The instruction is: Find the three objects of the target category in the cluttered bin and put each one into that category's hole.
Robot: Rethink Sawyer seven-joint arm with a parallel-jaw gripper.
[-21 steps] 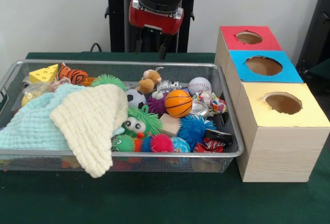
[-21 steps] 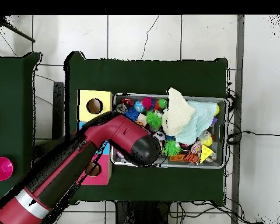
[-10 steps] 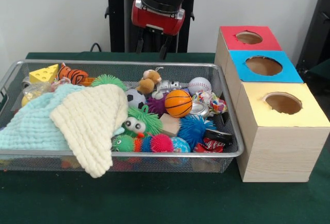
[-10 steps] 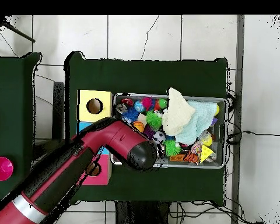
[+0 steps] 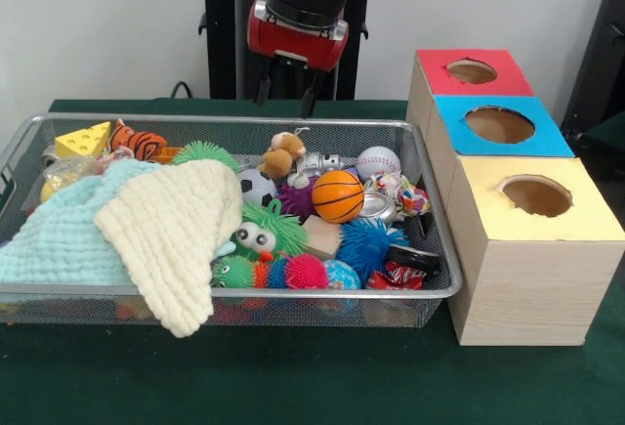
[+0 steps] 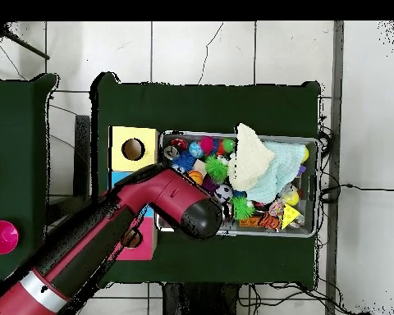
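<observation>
1. The balls lay in the wire bin [image 5: 430, 293]: a basketball [image 5: 338, 195] near the middle, a soccer ball [image 5: 257, 187] just to its left in the front view, and a baseball [image 5: 378, 162] toward the boxes (being round, none of them pointed any way or had a long axis).
2. The gripper [image 5: 286, 94] hung above the bin's far rim with its two thin fingers [image 5: 311, 95] spread apart and nothing between them.
3. All three balls sat below and nearer the camera than the jaws, well apart from them; the soccer ball lay closest under.
4. A cream cloth [image 5: 174, 230] overlapped a pale blue cloth [image 5: 59, 239] at the bin's left.
5. Three boxes stood beside the bin, each with a round hole: red box [image 5: 471, 73], blue box [image 5: 498, 125], yellow box [image 5: 537, 198].
</observation>
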